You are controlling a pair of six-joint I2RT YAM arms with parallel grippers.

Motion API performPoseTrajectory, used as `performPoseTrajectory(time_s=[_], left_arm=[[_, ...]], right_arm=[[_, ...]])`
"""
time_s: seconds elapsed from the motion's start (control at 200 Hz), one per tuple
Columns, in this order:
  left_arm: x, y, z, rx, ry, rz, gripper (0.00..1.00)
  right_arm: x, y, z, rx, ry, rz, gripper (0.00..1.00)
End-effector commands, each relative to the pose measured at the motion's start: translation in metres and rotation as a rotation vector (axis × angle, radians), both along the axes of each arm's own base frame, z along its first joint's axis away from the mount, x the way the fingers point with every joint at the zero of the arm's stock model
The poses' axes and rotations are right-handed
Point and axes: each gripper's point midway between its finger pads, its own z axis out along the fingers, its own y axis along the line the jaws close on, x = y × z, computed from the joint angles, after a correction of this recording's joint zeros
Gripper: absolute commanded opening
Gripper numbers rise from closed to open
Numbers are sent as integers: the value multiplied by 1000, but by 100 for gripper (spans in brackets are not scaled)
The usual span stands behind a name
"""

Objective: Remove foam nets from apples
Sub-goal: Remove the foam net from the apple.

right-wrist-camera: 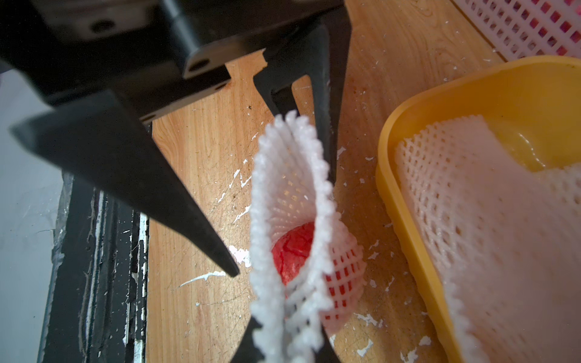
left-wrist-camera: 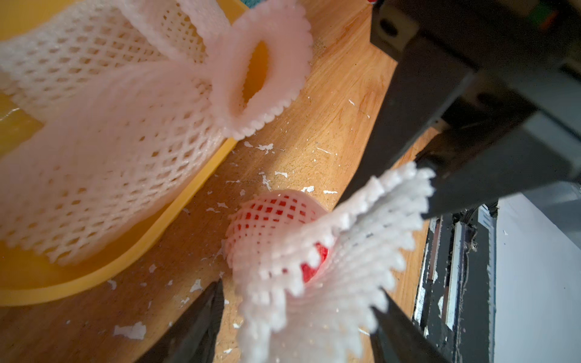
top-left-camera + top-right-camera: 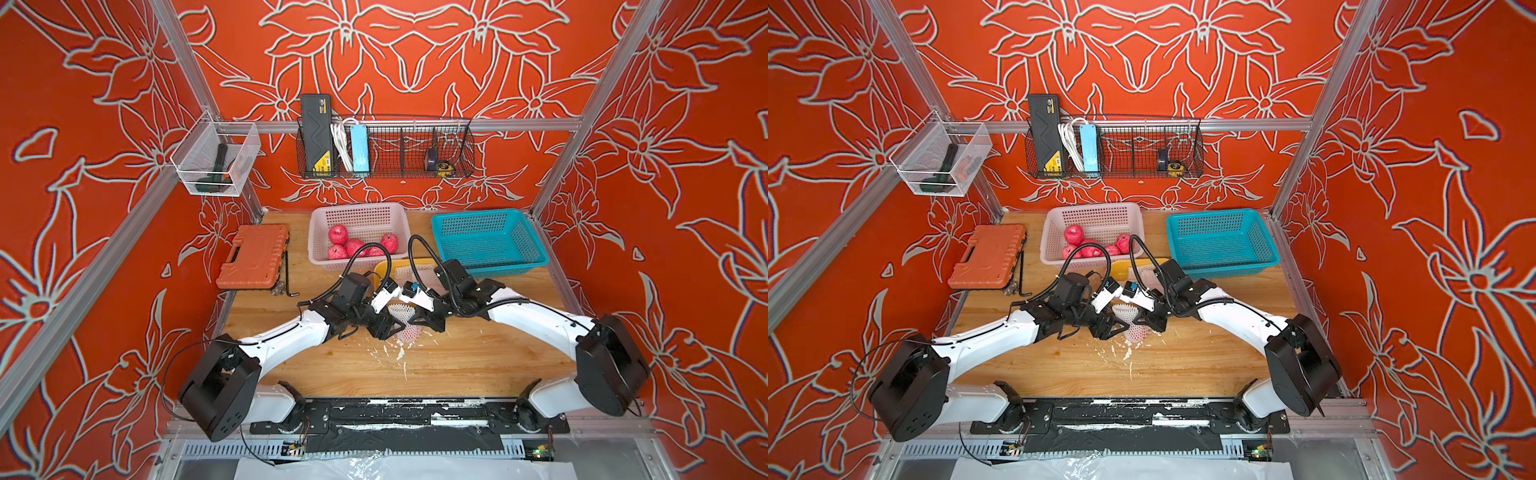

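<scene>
Foam net [image 2: 330,267] sits loosely round its apple [image 1: 294,251], the fruit low in the sleeve and resting on the desk [image 2: 330,94] directly between our two pairs of fingers. Our right fingers [image 2: 487,188] are narrow, pinching one side of the net's flared mouth. Our left fingers [image 2: 201,323] stand wide, one on each side of the opposite lip, gripping nothing.

To do this step well, we judge the left should close on that lip alone, well above the fruit. Then both pairs draw apart so the mesh slackens, and lift together. A shallow bite would likely tear the foam; white scraps [image 2: 267,147] litter the desk just past the fingertips.

Beyond the fingers, the yellow tray [image 1: 503,88] holds loose nets [image 2: 94,141], so we take it as the drop spot. Farther off, the pink basket [image 3: 361,222] carries five apples [image 3: 338,235] that appear bare. The blue basket [image 3: 490,241], beyond the right fingers, shows no fruit.
</scene>
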Motion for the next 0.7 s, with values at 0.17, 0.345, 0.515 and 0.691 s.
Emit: performPoseTrajectory(time_s=[0.17,0.345,0.515,0.691], left_arm=[[0,-14,6,-36,-25,-61,74],[3,-20,1,-24,-17,-84,71],[6,-24,13,-48,-38,-89,60],[6,-25,35,-73,-69,-89,43]], right_arm=[[4,0,2,-5,4,-16,15],[6,1,0,-14,13,-16,18],[6,1,6,1,4,-20,20],[6,3,22,58,-33,-34,21]])
